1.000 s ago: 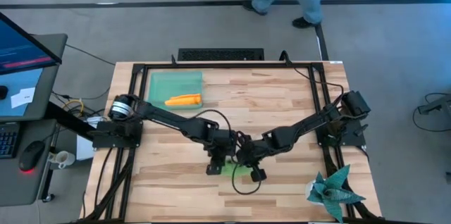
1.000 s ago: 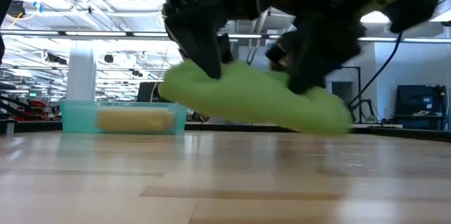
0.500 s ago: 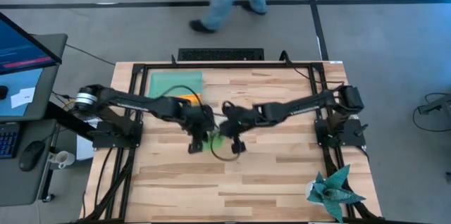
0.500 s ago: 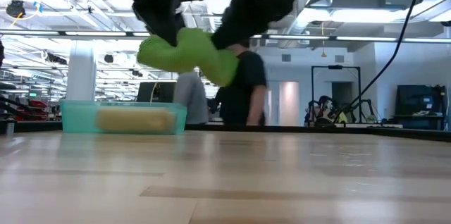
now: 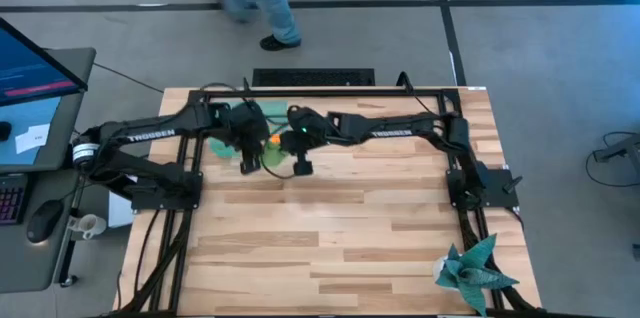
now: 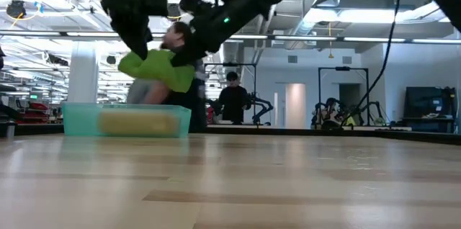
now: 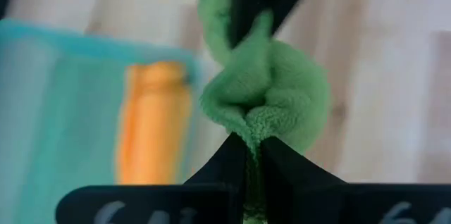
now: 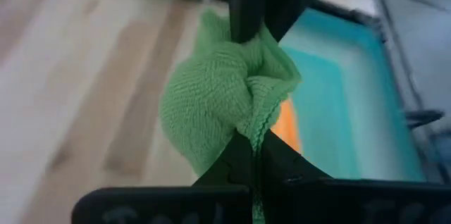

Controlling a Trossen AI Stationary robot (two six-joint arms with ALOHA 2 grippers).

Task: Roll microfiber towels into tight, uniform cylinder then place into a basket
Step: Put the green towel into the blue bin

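The lime green towel (image 6: 157, 70), bunched into a short roll, hangs in the air between my two grippers, above the right end of the mint-green basket (image 6: 75, 119). My left gripper (image 7: 254, 155) is shut on its left end and my right gripper (image 8: 252, 155) on its right end. In the high view the grippers (image 5: 252, 148) (image 5: 296, 146) stand close together at the basket's right edge (image 5: 228, 118). The orange towel (image 7: 151, 125), rolled up, lies inside the basket. My left gripper pinches the left end of the green roll (image 7: 255, 131) between its two fingers, on a gathered fold of several layers. The fingers slant down from above. The roll is lifted clear, hanging below the fingers over the basket. My right gripper pinches the right end of the green roll (image 8: 259, 127) between its two fingers, on a bunched fold of cloth. The fingers slant down from the table's right. The roll hangs clear of the table, slack and puffed out between the two grippers.
A dark teal spiky plant stands at the table's near right corner. A black frame (image 5: 320, 93) runs around the table. A person walks beyond the far edge (image 5: 255, 3); people show in the room behind in the low view (image 6: 232, 99).
Both grippers have carried the green towel from the table's near middle toward the far left, up to the basket. They have drawn closer together, so the roll has bunched shorter. It has stayed clear of the table throughout.
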